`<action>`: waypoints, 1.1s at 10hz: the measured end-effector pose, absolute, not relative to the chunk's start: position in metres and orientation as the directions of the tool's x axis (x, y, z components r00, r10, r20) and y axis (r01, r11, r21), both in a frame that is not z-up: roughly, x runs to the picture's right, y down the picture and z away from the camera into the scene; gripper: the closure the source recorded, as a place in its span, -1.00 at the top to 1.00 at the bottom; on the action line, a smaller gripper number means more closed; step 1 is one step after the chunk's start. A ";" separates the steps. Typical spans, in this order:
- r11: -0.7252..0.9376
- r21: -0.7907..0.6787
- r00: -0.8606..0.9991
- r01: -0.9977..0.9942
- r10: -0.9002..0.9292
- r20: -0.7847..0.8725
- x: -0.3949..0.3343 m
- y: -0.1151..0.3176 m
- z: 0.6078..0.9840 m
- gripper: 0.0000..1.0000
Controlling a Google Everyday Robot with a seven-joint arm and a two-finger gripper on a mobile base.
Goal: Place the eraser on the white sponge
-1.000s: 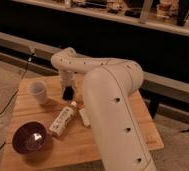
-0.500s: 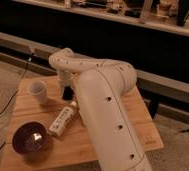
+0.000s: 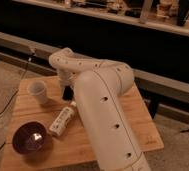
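My gripper hangs from the white arm's wrist over the back of the wooden table, just right of the white cup. Its tip is a dark shape close above the tabletop. I cannot tell whether the black eraser is part of that shape. The white sponge is not visible. The arm's thick forearm covers the table's middle.
A white labelled bottle lies on its side in front of the gripper. A dark bowl sits at the front left corner. A cable runs along the floor at the left. A dark ledge and rail stand behind the table.
The forearm has swung left and covers more of the table's middle, including the spot right of the bottle. The gripper has stayed by the cup.
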State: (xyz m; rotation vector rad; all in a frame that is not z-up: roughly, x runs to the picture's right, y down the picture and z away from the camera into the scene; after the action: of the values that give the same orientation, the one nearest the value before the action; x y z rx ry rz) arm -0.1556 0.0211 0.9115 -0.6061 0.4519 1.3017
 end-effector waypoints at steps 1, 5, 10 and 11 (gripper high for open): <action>0.150 -0.159 0.217 -0.976 0.749 -0.625 -0.155 0.021 0.912 -0.57; 0.158 -0.153 0.219 -0.976 0.747 -0.627 -0.152 0.021 0.909 -1.00; 0.212 -0.115 0.236 -0.971 0.744 -0.625 -0.139 0.004 0.866 -1.00; 0.221 -0.111 0.241 -0.969 0.742 -0.626 -0.138 0.004 0.858 -1.00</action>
State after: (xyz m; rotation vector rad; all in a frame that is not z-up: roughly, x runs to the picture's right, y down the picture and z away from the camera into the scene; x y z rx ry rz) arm -0.1376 0.0038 0.8582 -0.5441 0.4990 1.2517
